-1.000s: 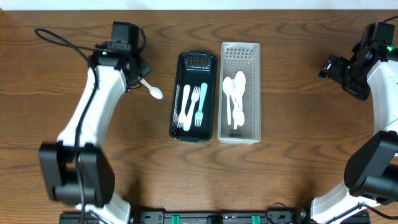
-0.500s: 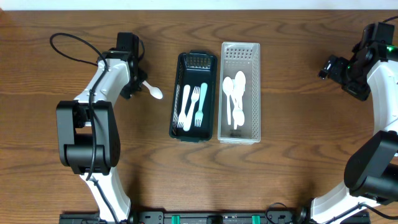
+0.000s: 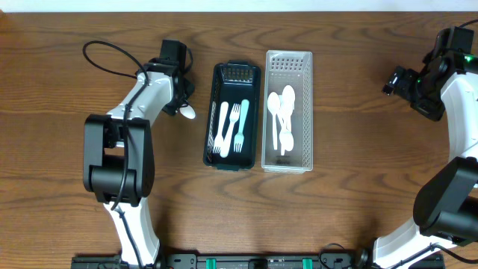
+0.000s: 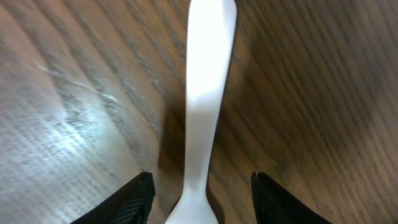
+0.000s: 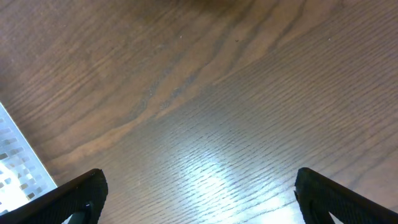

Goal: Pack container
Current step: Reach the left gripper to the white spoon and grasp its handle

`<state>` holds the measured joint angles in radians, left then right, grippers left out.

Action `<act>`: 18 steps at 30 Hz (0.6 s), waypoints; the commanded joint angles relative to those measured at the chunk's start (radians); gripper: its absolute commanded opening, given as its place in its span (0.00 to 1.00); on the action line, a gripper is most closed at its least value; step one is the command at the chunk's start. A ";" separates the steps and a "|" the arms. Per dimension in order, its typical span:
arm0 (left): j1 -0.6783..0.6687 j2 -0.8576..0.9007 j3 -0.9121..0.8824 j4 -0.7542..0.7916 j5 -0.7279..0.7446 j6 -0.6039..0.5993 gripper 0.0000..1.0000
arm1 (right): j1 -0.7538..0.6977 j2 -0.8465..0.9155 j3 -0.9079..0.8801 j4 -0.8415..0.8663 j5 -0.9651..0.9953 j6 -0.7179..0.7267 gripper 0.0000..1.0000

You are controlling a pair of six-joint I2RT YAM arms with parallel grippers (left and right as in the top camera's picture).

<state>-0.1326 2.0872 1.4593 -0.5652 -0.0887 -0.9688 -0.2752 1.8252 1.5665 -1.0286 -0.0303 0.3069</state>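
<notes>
Table (image 3: 89, 187) from overhead: you have a dark bin (image 3: 233, 116) at the middle, holding forks (image 3: 231, 127). Touching its right side is a white bin (image 3: 289, 110) holding spoons (image 3: 282, 112). Just left of the dark bin a loose spoon (image 3: 188, 112) lies on the wood, its bowl end toward the bin. Your left gripper (image 3: 178, 97) sits over the handle and hides it from this view. Your right gripper (image 3: 391, 81) is far to the right of the dark bin, well past the white bin, above bare wood.

Left wrist: the spoon's handle (image 4: 202, 112) runs up the middle between the two black fingers (image 4: 134, 199). A strip of wood shows on either side of it. The jaws stand about half apart and are not pinching the handle.

Right wrist: the fingers (image 5: 68, 199) sit at the far corners, spread wide with nothing between them. Below is plain wood, and a corner of the white bin (image 5: 12, 168) shows at the left edge.
</notes>
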 commanded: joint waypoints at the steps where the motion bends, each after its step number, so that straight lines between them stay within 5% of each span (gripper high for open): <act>1: -0.004 0.017 0.013 0.006 -0.006 0.033 0.54 | 0.003 0.001 -0.005 -0.004 -0.004 0.014 0.99; 18: -0.005 0.051 0.013 -0.059 -0.005 0.079 0.53 | 0.003 0.001 -0.005 -0.012 -0.004 0.014 0.99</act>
<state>-0.1349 2.1120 1.4601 -0.6125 -0.0872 -0.9104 -0.2752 1.8252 1.5665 -1.0359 -0.0303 0.3069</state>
